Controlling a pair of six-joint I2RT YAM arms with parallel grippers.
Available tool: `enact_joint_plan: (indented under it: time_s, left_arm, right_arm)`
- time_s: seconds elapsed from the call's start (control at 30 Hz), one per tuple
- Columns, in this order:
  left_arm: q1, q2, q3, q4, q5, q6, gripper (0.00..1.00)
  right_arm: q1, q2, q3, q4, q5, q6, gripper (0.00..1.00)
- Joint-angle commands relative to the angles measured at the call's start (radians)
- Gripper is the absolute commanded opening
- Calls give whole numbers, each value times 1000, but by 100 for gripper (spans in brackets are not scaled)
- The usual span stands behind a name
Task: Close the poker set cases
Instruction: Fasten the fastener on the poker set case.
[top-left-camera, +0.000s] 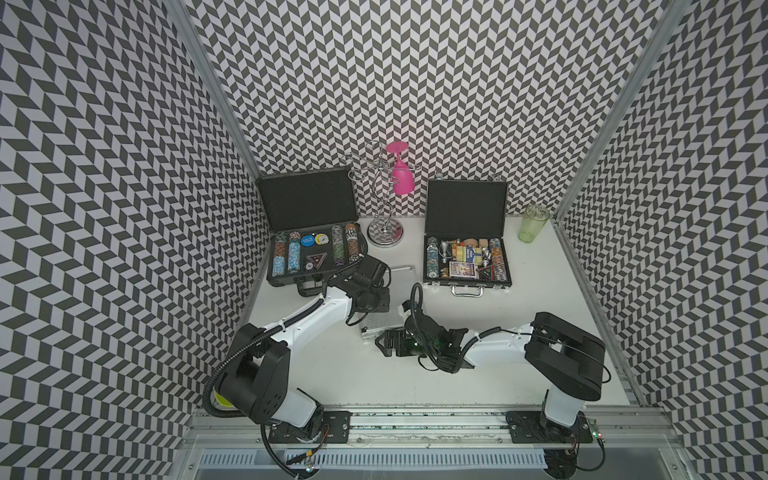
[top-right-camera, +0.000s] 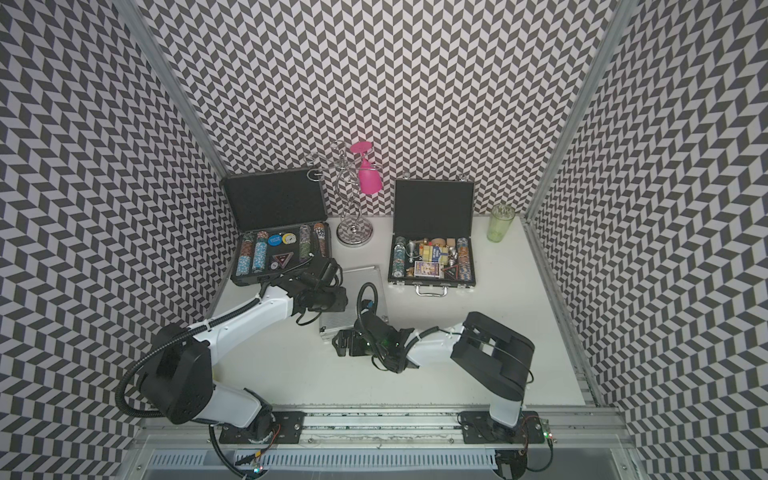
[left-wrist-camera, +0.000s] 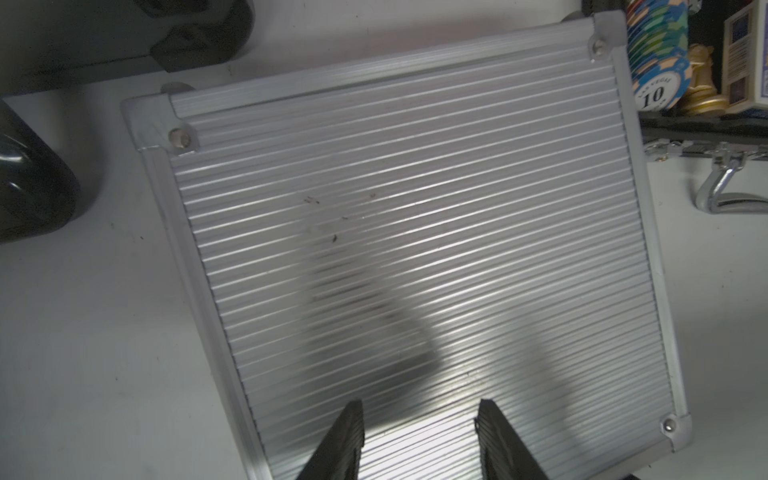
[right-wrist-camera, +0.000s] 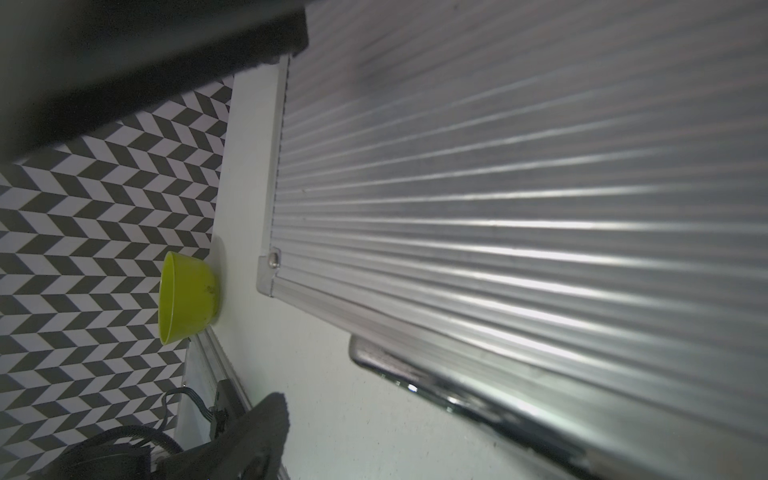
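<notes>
The small silver case (top-left-camera: 400, 282) is found near the middle of the table (top-left-camera: 540, 291); twelve o'clock is taken as the back wall in the top views. Its ribbed lid is seen lying flat on the base, with riveted corner pieces and a few dark scuffs near the centre. Whether its latches are fastened cannot be told.

The left gripper (left-wrist-camera: 419, 440) is held over the lid, its fingers (left-wrist-camera: 340, 440) parted about halfway with nothing between them. This is probably done so that the lid can be pressed down, though contact cannot be confirmed. The right gripper (top-left-camera: 385, 343) is placed at the case's six-o'clock edge, jaws spread wide and empty, presumably so that the front edge can be reached or the case steadied.

At ten o'clock the dark-grey case (top-left-camera: 307, 199) is seen open, lid upright, with chips shown in rows. At two o'clock the black case (top-left-camera: 467, 208) is likewise open. Those two lids are judged not yet dealt with.
</notes>
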Motion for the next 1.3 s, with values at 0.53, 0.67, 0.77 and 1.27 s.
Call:
enact_joint_plan:
  time_s: [0.53,0.67,0.77,1.27]
  left_arm:
    - [7,-36,-8,-4,2,0,47]
    - [6,-39,-18,-1,4,-1,47]
    - [6,-40,-22,2,7,-1,46]
    - [7,-41,-47,13,15,5,45]
  right_arm:
    - [-1,42,47,-151,133,64,100]
    - [-1,44,64,-187,167,65,100]
    - [0,48,72,-203,180,65,100]
    - [2,74,66,-126,134,36,100]
